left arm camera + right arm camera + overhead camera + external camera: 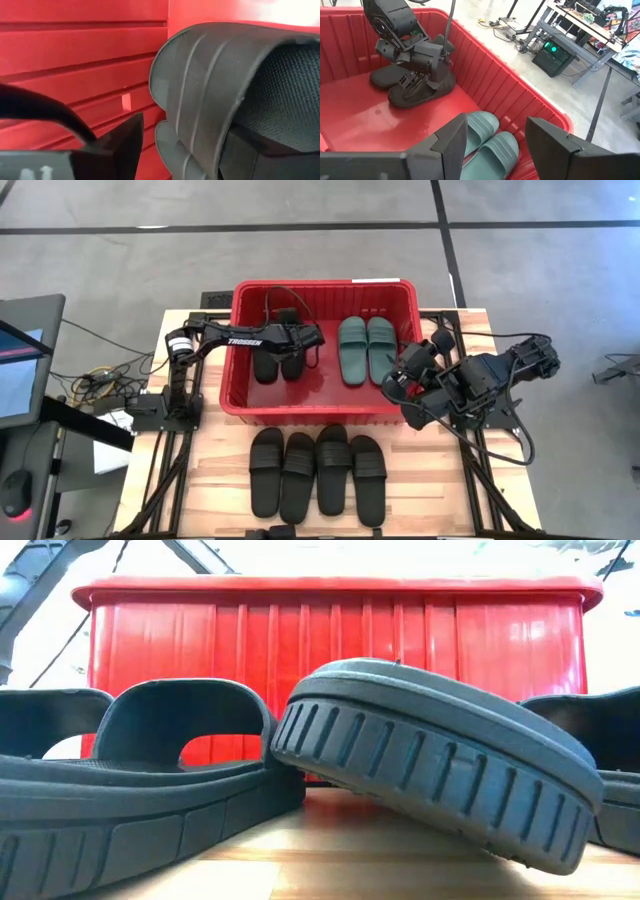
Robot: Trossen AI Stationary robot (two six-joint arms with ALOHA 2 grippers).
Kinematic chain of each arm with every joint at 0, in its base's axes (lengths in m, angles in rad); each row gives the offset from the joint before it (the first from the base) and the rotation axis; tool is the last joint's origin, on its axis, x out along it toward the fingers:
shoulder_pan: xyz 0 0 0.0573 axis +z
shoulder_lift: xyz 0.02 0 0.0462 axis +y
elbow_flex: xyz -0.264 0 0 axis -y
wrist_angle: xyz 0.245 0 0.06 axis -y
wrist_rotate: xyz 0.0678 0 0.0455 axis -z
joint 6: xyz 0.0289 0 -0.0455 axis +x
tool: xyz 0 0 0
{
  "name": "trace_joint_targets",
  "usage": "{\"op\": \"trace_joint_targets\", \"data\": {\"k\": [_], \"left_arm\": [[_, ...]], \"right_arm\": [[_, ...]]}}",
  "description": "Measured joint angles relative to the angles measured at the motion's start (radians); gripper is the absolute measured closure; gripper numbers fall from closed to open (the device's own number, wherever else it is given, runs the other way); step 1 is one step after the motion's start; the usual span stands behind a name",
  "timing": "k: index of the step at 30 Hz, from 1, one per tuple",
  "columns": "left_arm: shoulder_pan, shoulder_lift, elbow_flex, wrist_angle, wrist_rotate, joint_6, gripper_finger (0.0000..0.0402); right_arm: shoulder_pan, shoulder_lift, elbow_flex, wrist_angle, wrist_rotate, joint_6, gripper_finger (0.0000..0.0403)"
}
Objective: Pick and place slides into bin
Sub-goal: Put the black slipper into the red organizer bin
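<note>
From the high view, you see the red bin [325, 405] at the middle of the wooden table [430, 480]. Inside it lie a black pair [278, 365] on the left and a teal pair [366, 348] on the right. Four more black slides [317, 472] sit in a row on the table in front of the bin. Your left gripper [303, 340] reaches down into the bin over the black pair; your right gripper [400, 385] hangs at the bin's right wall, beside the teal pair.

From the low view, you look past black slides [440, 765] lying close to the camera, one tilted against another, with the bin's ribbed wall [330, 635] behind them.

In the left wrist view, you see a ribbed black strap [210, 95] right at the fingers, one finger [122, 145] outside it and the other tucked into the strap opening, but the gripper is part open and does not grip that slide.

In the right wrist view, your own fingers [452, 137] stand wide apart above the teal slides [487, 142], holding nothing. Across the bin floor [360, 110] the left gripper [422, 75] sits on the black slides [417, 87].
</note>
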Motion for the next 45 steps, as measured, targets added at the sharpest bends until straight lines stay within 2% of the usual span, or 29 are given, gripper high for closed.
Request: {"op": "trace_joint_targets", "data": {"k": [11,28,33,45], "left_arm": [[-0.02,0.0,0.0,0.009,0.004,0.036,0.0195],[-0.019,0.0,0.034,-0.094,0.208,-0.055,0.0195],[-0.019,-0.001,0.081,-0.133,0.235,-0.05,0.0195],[-0.027,-0.002,0.304,-0.348,0.417,-0.065,0.0195]], "right_arm": [[0.0,0.0,0.0,0.008,-0.011,0.001,0.0217],[0.0,0.0,0.0,0.008,-0.023,0.008,0.0217],[0.0,0.0,0.0,0.008,-0.023,0.009,0.0217],[0.0,0.0,0.0,0.007,-0.038,0.009,0.0217]]}}
